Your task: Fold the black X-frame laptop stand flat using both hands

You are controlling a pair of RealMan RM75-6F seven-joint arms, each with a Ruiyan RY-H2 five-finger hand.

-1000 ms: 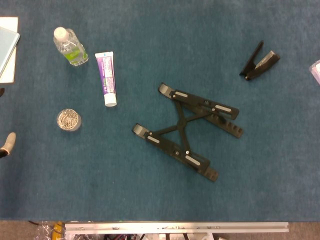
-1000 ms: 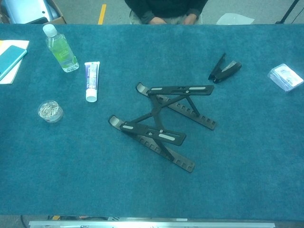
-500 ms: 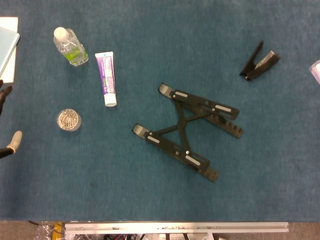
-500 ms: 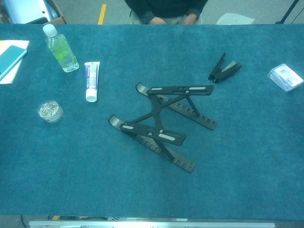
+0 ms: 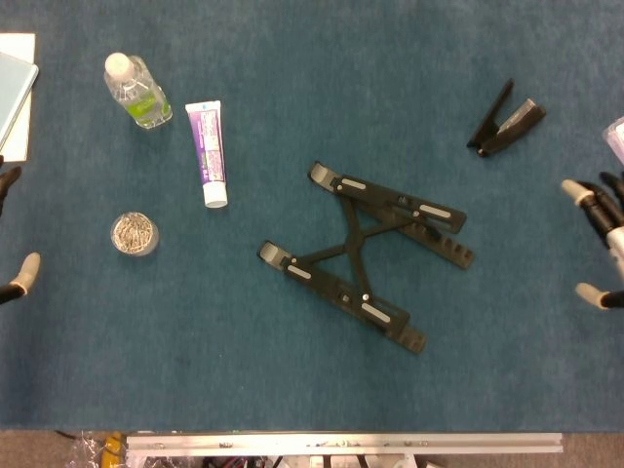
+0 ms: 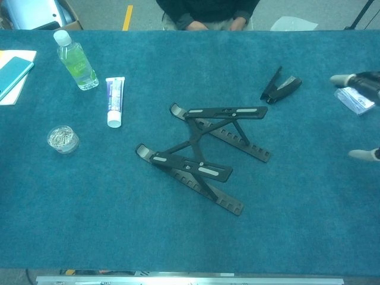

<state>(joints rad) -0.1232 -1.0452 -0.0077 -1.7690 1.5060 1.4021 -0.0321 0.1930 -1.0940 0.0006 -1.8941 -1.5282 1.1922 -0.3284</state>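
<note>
The black X-frame laptop stand point(image 5: 366, 253) stands spread open in the middle of the blue table; the chest view shows the same stand point(image 6: 205, 153) with its upper arms raised. Nothing touches it. My left hand point(image 5: 12, 234) shows only as fingertips at the far left edge of the head view, fingers apart and holding nothing. At the far right edge my right hand point(image 5: 600, 244) comes into view, fingers spread and empty; the chest view also catches this right hand point(image 6: 363, 113). Both hands are far from the stand.
Left of the stand lie a toothpaste tube point(image 5: 207, 153), a clear bottle point(image 5: 136, 90) and a small jar of clips point(image 5: 134, 234). A black stapler point(image 5: 504, 119) lies at the back right, with a plastic-wrapped pack point(image 6: 355, 96) beyond it. A notebook point(image 5: 12, 93) sits far left.
My right hand has entered from the right edge, fingers spread. The left hand's fingertips have shifted slightly at the left edge. The stand has not moved.
</note>
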